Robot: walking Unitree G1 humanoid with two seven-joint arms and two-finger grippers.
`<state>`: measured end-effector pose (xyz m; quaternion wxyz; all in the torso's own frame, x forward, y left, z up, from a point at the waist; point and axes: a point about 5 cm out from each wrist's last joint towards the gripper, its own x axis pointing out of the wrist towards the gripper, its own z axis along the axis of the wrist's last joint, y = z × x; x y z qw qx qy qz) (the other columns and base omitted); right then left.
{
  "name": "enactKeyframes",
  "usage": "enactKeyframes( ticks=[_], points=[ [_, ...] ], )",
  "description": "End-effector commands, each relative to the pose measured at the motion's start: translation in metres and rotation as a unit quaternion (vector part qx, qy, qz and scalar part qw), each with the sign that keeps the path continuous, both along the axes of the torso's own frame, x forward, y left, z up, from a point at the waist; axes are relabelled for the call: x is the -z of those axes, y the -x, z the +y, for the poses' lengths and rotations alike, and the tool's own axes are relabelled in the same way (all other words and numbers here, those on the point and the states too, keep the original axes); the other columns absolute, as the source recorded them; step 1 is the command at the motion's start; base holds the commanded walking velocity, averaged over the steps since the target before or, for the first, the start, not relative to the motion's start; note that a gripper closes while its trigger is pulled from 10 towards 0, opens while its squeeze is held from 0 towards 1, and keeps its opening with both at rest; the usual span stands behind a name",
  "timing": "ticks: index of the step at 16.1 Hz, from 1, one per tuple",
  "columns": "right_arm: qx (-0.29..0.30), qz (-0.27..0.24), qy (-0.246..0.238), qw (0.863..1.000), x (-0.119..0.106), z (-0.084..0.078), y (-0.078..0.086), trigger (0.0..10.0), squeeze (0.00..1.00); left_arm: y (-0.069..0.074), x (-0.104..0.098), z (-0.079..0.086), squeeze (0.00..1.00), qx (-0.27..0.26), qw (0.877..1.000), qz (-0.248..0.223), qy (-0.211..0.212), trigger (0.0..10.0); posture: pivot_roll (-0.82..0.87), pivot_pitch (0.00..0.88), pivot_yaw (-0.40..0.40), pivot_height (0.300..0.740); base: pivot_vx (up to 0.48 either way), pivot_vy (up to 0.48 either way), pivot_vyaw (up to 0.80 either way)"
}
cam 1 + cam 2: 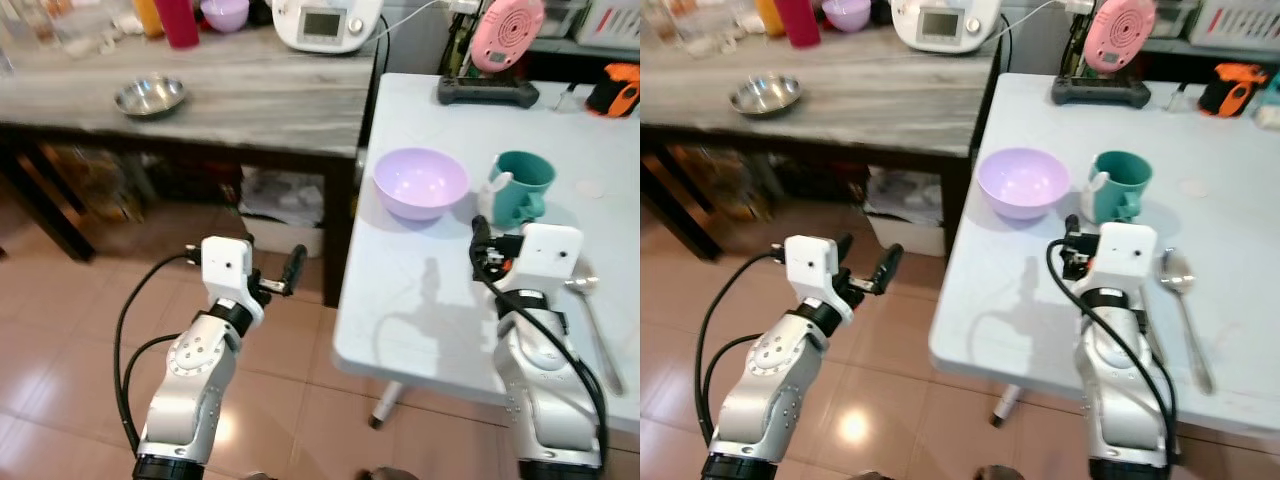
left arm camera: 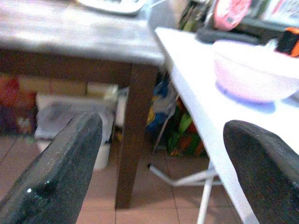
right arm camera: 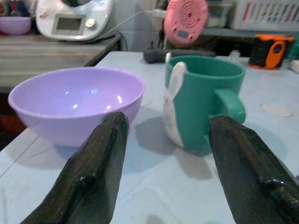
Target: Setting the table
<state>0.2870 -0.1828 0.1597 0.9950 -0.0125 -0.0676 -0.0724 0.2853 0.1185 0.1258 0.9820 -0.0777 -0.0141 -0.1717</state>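
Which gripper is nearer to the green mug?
Right. The right gripper is over the white table, just before the green mug; the left gripper is off the table's edge, above the floor.

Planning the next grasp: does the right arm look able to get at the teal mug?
Probably yes. The right gripper is over the white table with jaws open, the teal mug just ahead, nothing between; the purple bowl sits aside.

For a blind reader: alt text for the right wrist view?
The open right gripper hovers over a white table, its black fingers framing a lilac bowl and a teal mug standing close together.
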Motion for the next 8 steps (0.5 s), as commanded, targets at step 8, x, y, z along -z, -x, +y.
enactKeyframes(
  ticks=[8],
  points=[
    [-0.007,-0.014,0.03,0.999,-0.006,0.0041,-0.0012,10.0,0.0,0.0041,-0.0007,0.0028,0.0,0.034,0.999,-0.001,0.032,10.0,-0.19,0.145,0.049,0.74,0.0,0.0,0.05]
  ],
)
